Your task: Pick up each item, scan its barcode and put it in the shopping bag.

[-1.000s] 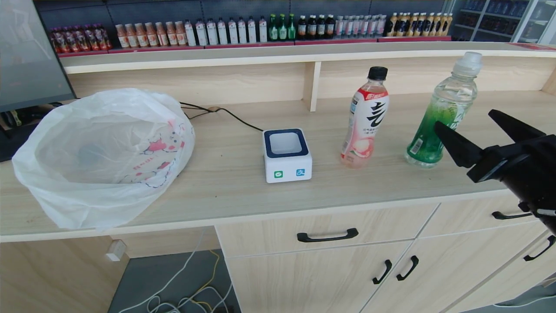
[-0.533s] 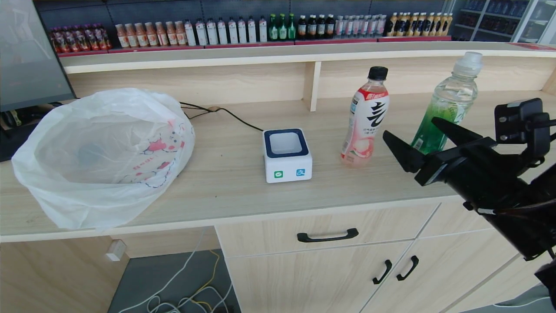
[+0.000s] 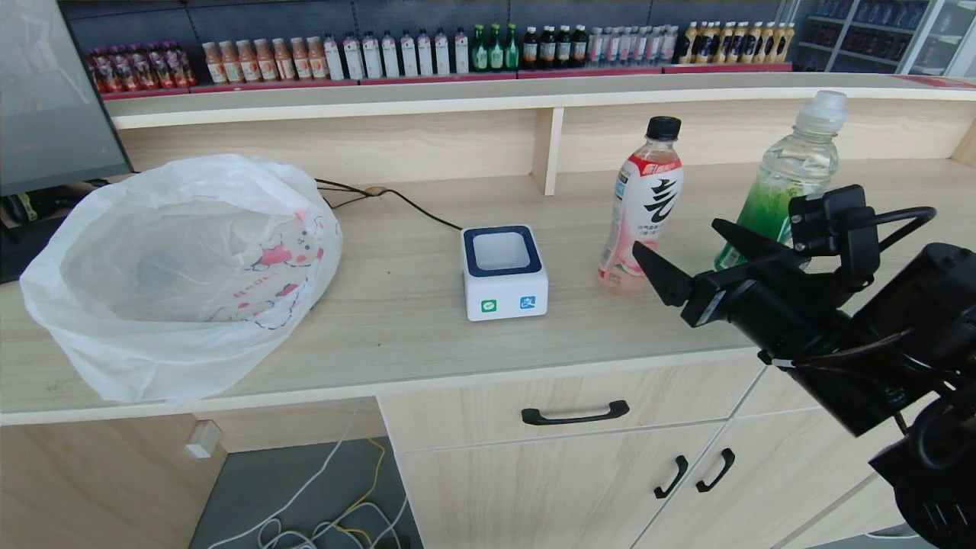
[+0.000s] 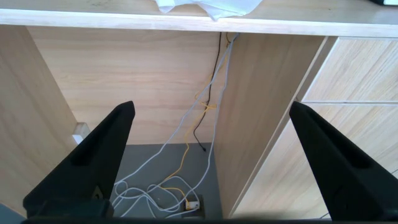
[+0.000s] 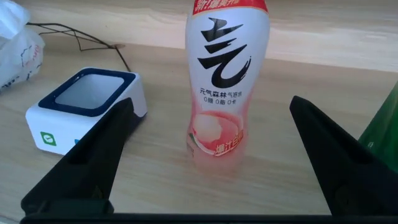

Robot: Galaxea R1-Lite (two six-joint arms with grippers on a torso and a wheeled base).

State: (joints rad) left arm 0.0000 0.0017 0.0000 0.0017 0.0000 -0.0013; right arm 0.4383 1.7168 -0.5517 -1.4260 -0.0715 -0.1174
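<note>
Right claw (image 3: 676,236), head view: spread, empty, just right of pink bottle (image 3: 642,206), upright on counter (image 3: 396,305); green bottle (image 3: 778,183) beyond claw.

Left wrist view: left claw (image 4: 211,106) spread, empty, below counter edge, well apart from both bottles.

Right wrist view: pink bottle (image 5: 227,93) centred between spread fingers (image 5: 93,168), long axis vertical, not touching. Advance straight; close across body.

I see the pink bottle (image 3: 642,207), black cap, upright on the counter at 3 o'clock of the white scanner box (image 3: 503,271). Green bottle (image 3: 784,174), white cap, upright, near the pink one at its 3 o'clock. White shopping bag (image 3: 183,267), mouth open, at scanner's 9 o'clock.
</note>
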